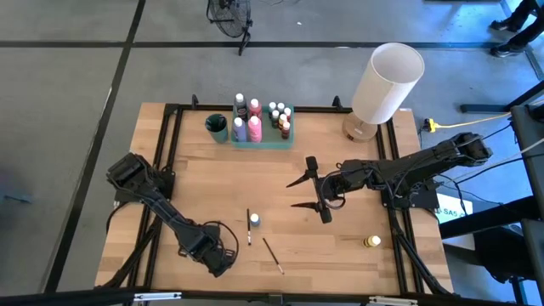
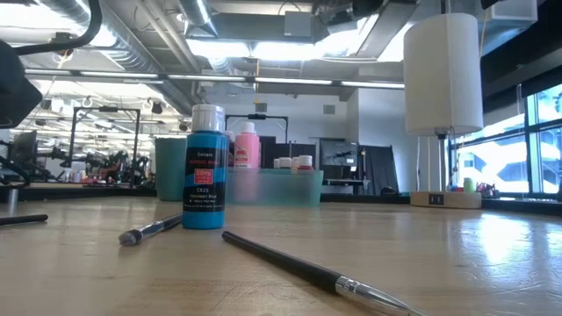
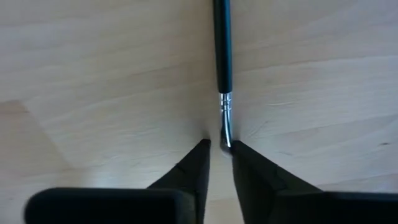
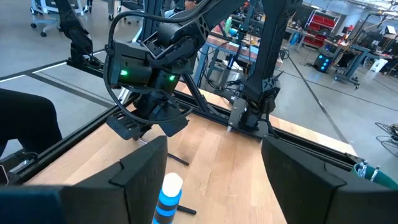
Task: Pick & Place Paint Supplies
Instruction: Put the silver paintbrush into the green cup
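My left gripper [image 1: 225, 259] is down at the table's near left, its fingers closing on the end of a thin dark paintbrush [image 3: 222, 50]. That brush also shows under the gripper in the right wrist view [image 4: 177, 160]. A blue paint bottle [image 1: 254, 219] stands upright mid-table, with a second brush [image 1: 248, 228] lying beside it. A third brush [image 1: 273, 255] lies nearer the front edge. A yellow bottle [image 1: 372, 242] stands upright at the near right. My right gripper [image 1: 299, 193] hangs open above the table's middle, holding nothing. My left gripper [image 3: 221, 146] is about to take the paintbrush by its metal-ferrule end [image 3: 225, 118], which sits between the two fingertips [image 3: 239, 152]. The fingers come from above, pointing almost straight down, and lie across the brush. The dark handle runs away from them, flat on the wood.
A green tray [image 1: 263, 143] holding several bottles stands at the far edge, with a dark green cup [image 1: 217, 127] to its left. A big white lamp [image 1: 387, 81] stands at the far right corner. Bare wood lies between the tray and the loose supplies.
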Motion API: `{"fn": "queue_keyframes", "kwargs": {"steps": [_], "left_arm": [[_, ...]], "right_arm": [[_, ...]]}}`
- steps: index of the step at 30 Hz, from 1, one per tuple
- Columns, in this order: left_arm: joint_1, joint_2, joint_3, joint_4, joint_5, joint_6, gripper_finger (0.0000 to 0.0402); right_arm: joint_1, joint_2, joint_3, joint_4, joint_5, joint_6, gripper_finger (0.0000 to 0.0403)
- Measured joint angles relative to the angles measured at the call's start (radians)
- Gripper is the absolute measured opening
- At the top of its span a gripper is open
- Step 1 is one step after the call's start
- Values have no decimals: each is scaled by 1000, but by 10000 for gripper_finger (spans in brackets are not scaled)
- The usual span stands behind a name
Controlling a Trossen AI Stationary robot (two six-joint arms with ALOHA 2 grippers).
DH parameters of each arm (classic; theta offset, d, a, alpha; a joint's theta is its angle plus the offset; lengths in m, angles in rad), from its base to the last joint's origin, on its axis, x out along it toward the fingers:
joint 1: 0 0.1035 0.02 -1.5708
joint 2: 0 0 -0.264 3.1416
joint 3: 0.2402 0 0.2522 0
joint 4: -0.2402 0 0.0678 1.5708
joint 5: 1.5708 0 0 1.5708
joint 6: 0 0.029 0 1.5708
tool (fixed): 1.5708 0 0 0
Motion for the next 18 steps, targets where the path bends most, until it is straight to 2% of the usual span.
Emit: {"fn": "queue_keyframes", "kwargs": {"steps": [8,18], "left_arm": [[-2,0,0,-19,-24,84,6],[-16,-17,10,-47,-92,168,3]], "right_arm": [[0,0,0,0,0,7,265],[0,0,0,-1,-1,9,265]]}}
